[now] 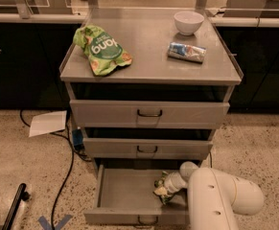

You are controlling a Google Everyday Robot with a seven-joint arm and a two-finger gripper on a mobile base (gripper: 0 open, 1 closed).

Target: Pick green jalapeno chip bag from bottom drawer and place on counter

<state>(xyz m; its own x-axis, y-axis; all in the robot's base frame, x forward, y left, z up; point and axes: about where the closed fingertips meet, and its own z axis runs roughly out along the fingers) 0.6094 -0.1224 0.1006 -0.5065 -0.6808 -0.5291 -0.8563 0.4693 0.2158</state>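
In the camera view, the grey metal bottom drawer point(122, 195) with its short front panel stands pulled open beneath two taller-fronted grey drawers point(148, 114), both of them closed. The robot's thick white arm point(220, 200) reaches into the tray from the lower right, and the hand point(170, 184) sits low at the tray's right side, right against the small glossy green jalapeno chip bag point(159, 192). The bag lies in the drawer (crumpled, green with whitish patches). The hand is at least partly closed on the bag; whether it is still closing cannot be told. Above, the flat grey metal table point(148, 42) carries a bigger lime-green bag point(102, 49) at the left, a white bowl point(188, 22) at the back right and a silver-blue can just in front of the bowl.
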